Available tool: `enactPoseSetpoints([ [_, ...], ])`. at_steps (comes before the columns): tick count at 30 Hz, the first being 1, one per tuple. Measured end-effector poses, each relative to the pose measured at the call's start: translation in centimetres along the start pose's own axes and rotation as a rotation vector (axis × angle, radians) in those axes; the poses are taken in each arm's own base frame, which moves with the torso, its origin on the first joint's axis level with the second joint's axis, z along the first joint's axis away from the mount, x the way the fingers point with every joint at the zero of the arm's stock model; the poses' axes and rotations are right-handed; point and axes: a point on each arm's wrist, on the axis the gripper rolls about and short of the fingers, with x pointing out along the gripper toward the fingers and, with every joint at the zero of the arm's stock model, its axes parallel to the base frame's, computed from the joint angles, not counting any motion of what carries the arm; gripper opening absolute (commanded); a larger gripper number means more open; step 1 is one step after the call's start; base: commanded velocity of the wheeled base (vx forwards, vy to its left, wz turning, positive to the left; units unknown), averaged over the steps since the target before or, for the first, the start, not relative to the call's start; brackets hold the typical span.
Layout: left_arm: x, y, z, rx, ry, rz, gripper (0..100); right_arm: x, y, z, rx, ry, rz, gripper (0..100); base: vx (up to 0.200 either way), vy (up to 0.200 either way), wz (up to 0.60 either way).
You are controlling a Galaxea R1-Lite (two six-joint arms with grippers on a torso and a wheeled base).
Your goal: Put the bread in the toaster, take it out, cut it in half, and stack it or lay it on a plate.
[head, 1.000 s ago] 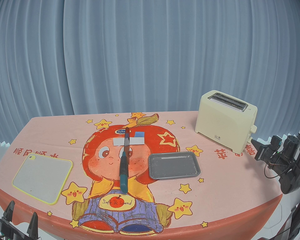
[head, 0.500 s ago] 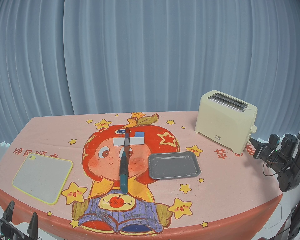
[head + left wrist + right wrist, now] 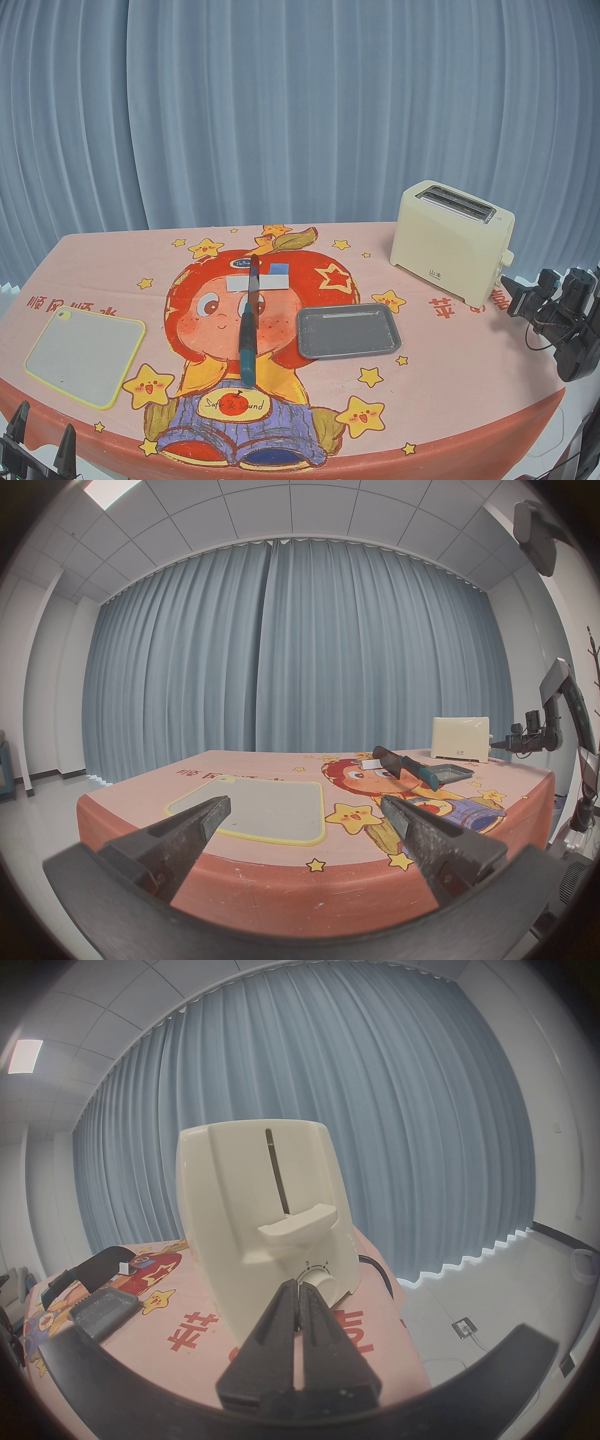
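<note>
The right gripper (image 3: 296, 1288), jaws pressed shut on nothing, has edged closer to the toaster (image 3: 250, 1197). Its dial sits just beyond the tips, so a dial push seems next. The left gripper (image 3: 305, 805) gapes open, with the cutting board (image 3: 262, 802) ahead.

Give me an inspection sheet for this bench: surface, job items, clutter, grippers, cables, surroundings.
Surface: table under a pink cartoon tablecloth.
Job's things: cream two-slot toaster at rear right; grey rectangular metal tray mid-table; teal-handled knife left of the tray; grey cutting board with yellow rim, near left.
Clutter: white-and-blue card, crossed by the knife blade.
Grippers: left gripper open, at the near-left edge; right gripper shut, tips close to the toaster's dial, below the lever.
Cables: black cord at the toaster's base.
Surroundings: blue-grey pleated curtain behind.
</note>
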Motion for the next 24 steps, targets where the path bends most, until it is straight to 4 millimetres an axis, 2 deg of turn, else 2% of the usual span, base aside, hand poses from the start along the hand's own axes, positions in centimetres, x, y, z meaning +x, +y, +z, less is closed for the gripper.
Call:
enactPoseSetpoints([
  [24, 0.0, 0.0, 0.0, 0.0, 0.0, 0.0, 100, 0.2, -0.05, -0.97, 0.004, 0.032, -0.008, 0, 0.0, 0.0, 0.0],
])
